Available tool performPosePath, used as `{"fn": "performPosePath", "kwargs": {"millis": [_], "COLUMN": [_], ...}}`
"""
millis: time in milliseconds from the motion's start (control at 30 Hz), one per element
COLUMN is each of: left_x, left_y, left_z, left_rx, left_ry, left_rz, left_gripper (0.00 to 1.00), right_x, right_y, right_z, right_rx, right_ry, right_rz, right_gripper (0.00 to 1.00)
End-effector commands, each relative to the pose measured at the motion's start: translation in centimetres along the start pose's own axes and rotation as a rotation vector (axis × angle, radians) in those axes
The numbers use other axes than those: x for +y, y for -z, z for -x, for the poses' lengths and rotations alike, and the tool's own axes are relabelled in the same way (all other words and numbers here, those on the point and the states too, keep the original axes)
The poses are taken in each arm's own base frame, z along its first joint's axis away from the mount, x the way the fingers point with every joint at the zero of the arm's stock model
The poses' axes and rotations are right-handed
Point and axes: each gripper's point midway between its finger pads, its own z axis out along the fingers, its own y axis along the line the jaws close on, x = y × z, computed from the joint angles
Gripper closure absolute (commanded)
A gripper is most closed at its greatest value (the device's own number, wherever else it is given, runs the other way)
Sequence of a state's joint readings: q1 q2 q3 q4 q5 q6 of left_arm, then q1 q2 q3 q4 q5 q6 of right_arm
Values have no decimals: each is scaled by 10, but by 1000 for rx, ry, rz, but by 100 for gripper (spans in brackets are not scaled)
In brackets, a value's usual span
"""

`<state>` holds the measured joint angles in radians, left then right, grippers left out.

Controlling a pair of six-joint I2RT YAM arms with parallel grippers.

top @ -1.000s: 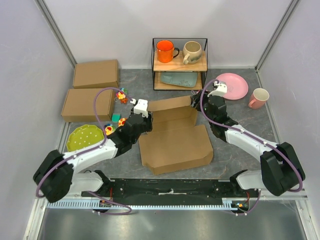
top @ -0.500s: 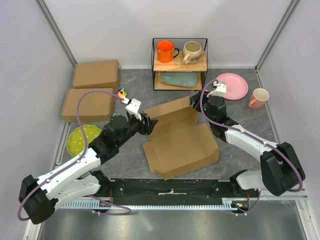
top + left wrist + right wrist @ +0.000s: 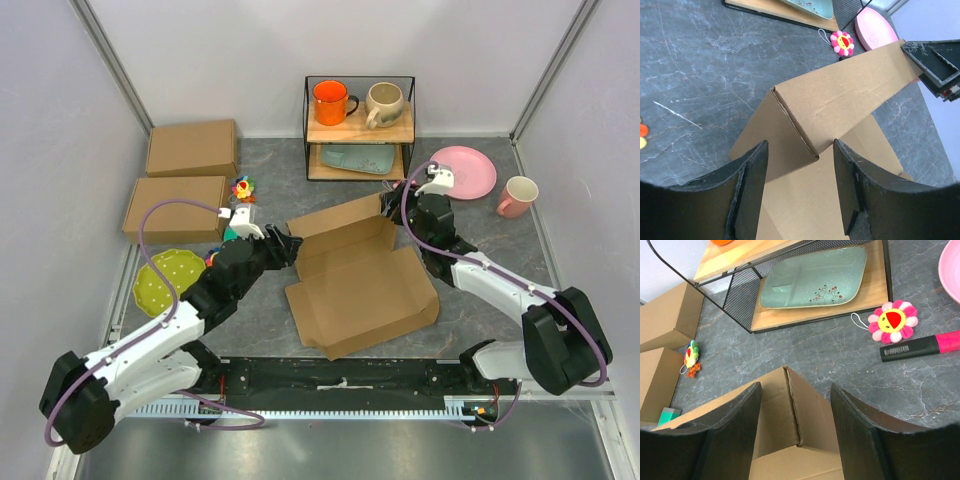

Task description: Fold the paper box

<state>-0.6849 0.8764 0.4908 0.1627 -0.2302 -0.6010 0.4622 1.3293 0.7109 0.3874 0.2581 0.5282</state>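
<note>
Now centre frame on the grey table (image 3: 262, 318), the paper box (image 3: 360, 290) lies half-formed, rear wall raised. A wire shelf (image 3: 358, 125) stands close behind at upper centre, so pressing likely wants to run inward, not rearward. The left gripper (image 3: 288, 246) and right gripper (image 3: 392, 203) each straddle a rear corner, jaws wide, gripping nothing. Squaring both corners together looks best; open room lies at the box's sides. A flower toy (image 3: 243, 188) sits upper left.
</note>
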Motion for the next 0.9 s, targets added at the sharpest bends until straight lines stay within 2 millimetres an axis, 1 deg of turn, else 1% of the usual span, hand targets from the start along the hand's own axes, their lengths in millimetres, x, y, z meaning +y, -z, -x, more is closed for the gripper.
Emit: {"fn": "performPosePath", "kwargs": {"millis": [0, 100, 333, 433, 500, 533, 567, 667, 767, 867], "left_x": [-11, -9, 1, 4, 9, 5, 6, 5, 1, -8], "left_y": [-15, -19, -29, -34, -38, -39, -40, -38, -32, -24], "left_z": [8, 12, 26, 28, 26, 27, 25, 24, 33, 50], "left_rx": [-37, -50, -54, -28, 4, 15, 24, 28, 7, -37], "left_ry": [131, 138, 118, 98, 91, 90, 89, 94, 82, 55], "left_rz": [-18, -10, -6, -19, -16, -31, -31, -39, -53, -81], "left_gripper": [39, 39, 41, 42, 43, 43, 43, 42, 38, 34], "right_x": [-35, -34, -29, -24, -22, -22, -24, -28, -29, -31], "right_y": [16, 20, 37, 44, 49, 51, 53, 55, 55, 55], "right_z": [-63, -65, -81, -88, -91, -93, -94, -96, -98, -101], "right_rx": [212, 220, 273, 294, 303, 307, 308, 313, 317, 321], "right_ry": [82, 83, 59, 46, 42, 44, 47, 60, 57, 56], "right_rz": [-80, -66, -1, 36, 50, 52, 50, 38, 37, 29], "right_gripper": [36, 36, 37, 37, 37, 37, 37, 37, 37, 37]}}
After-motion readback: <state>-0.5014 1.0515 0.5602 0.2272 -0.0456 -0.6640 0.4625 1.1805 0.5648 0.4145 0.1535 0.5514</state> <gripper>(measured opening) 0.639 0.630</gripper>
